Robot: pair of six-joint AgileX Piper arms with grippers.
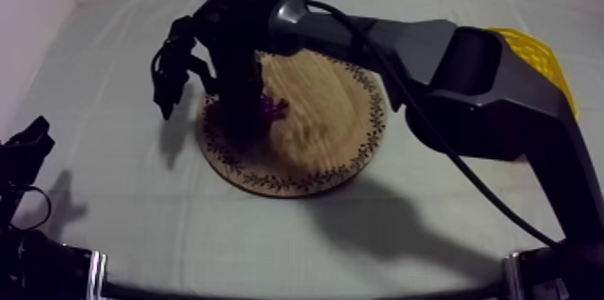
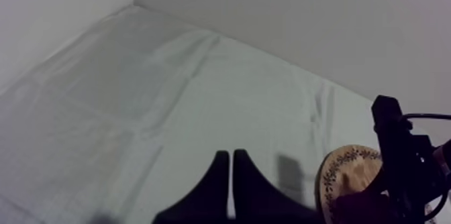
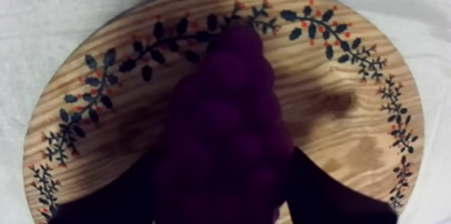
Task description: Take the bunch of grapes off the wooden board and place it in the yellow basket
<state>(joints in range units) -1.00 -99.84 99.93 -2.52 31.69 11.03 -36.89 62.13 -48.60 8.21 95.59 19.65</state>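
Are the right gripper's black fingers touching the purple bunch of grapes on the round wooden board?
Touching: the right wrist view shows both fingers against the purple bunch of grapes, no gap.

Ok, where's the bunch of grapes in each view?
Top view: bunch of grapes on the wooden board's left part, under the right hand.
Right wrist view: on the board, gripped between that hand's fingers.
Left wrist view: cannot tell; dark by the board.
Shared landmark: the board's patterned rim.
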